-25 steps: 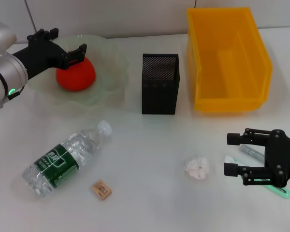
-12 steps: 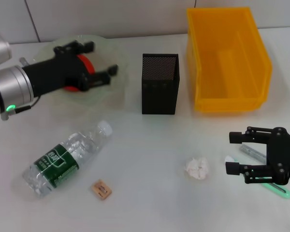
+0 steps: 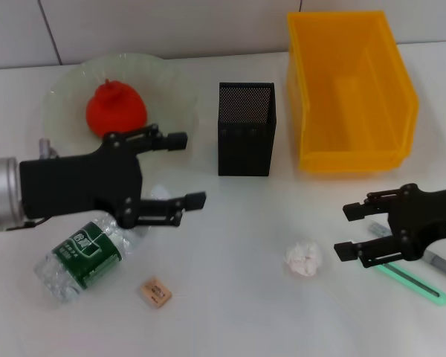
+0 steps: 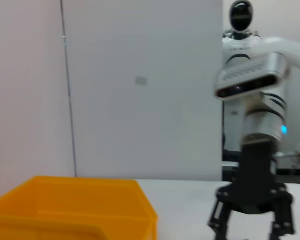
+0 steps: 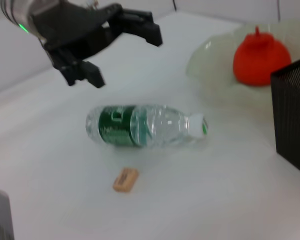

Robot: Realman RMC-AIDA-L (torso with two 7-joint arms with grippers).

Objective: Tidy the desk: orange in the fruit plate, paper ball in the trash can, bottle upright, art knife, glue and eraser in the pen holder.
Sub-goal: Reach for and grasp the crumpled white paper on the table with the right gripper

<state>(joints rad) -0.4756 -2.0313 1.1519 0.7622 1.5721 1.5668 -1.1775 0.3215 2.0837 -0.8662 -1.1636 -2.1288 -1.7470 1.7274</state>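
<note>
The orange (image 3: 117, 109) lies in the pale green fruit plate (image 3: 171, 100) at the back left. My left gripper (image 3: 195, 169) is open and hovers over the cap end of the lying bottle (image 3: 82, 256), holding nothing. A tan eraser (image 3: 156, 291) lies in front of the bottle. The paper ball (image 3: 303, 258) rests just left of my open right gripper (image 3: 342, 230). Partly under that arm lie the green art knife (image 3: 415, 282) and the grey glue (image 3: 440, 262). The right wrist view shows the bottle (image 5: 140, 126), eraser (image 5: 125, 179) and orange (image 5: 261, 60).
The black mesh pen holder (image 3: 245, 128) stands at the middle back. The yellow trash can (image 3: 349, 141) sits to its right, also seen in the left wrist view as the yellow trash can (image 4: 70, 210). White wall runs behind the table.
My left gripper has left the plate and swung forward and right over the bottle; the orange stays in the plate. The right gripper has edged slightly toward the paper ball.
</note>
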